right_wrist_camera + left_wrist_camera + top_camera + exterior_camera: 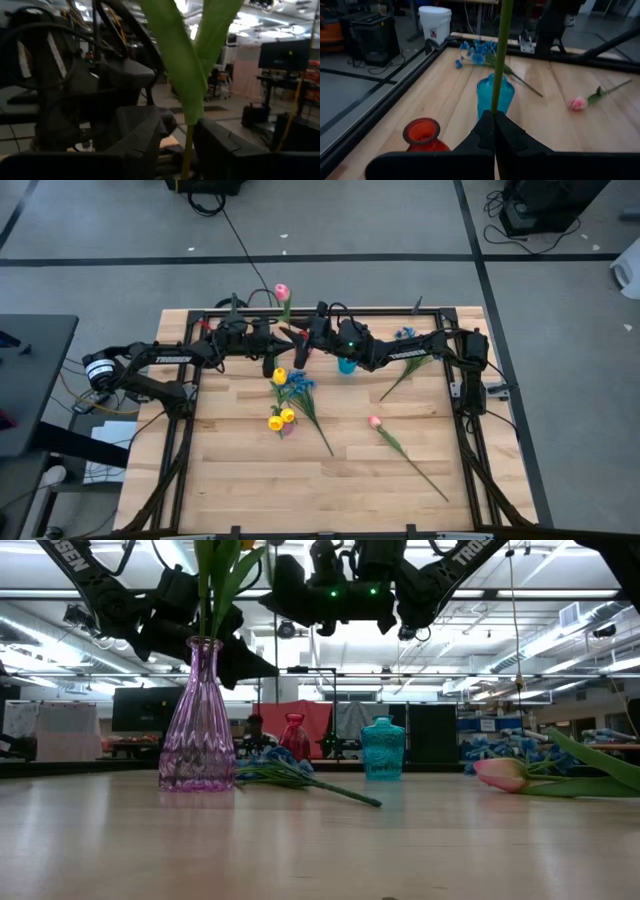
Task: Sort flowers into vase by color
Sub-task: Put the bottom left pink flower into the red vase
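A pink tulip (282, 292) is held up over the table's far edge. Its green stem (499, 65) rises from my left gripper (494, 117), which is shut on it. My right gripper (184, 145) is open, with a finger on either side of the same stem (188, 150) just below its leaves (175, 55). A clear purple vase (197, 725) stands upright with a yellow tulip (280, 376) in it. A teal vase (382, 748) and a red vase (293, 735) stand behind it. Blue blooms (298, 385) and a pink tulip (505, 774) lie on the table. My left gripper pinches the pink tulip's stem (495, 107) between its two shut fingers. The fingers lie across the stem. The flower is lifted clear of the table, and its stem runs on past the fingertips with the bloom at the far end.
More blue blooms (405, 332) lie by the far right corner, next to the right arm's base. A black frame (200, 315) borders the table. The near half of the wooden top (330, 490) holds the lying pink tulip's long stem (415, 465).
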Motion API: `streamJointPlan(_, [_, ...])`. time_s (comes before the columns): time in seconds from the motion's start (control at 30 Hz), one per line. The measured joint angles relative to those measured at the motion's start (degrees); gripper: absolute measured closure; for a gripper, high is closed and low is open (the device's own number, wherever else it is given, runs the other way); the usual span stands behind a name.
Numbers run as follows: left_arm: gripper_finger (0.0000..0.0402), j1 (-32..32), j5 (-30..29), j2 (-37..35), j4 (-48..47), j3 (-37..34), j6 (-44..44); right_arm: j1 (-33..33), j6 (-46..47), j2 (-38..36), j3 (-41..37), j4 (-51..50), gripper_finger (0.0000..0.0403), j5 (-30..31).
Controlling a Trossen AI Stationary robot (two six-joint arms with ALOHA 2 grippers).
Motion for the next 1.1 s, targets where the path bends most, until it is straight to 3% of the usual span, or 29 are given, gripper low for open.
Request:
streamJointPlan(0.3, [0.0397,-0.02,-1.81,0.0,-0.33,0.0,0.37,0.12,0.36,0.0,0.0,-3.23,0.0389,3.09])
streamJointPlan(0.67, [0.0272,1.21,-4.49,-4.41,-0.74,-0.03,0.84,0.61,-1.97,-0.02,0.0,-4.07,0.0393,6.56])
streamJointPlan(1.1, [0.0261,3.02,-4.45,-19.73,4.26,-11.2,-0.86,-1.59,-6.18,-0.02,0.0,1.67,0.0393,9.24])
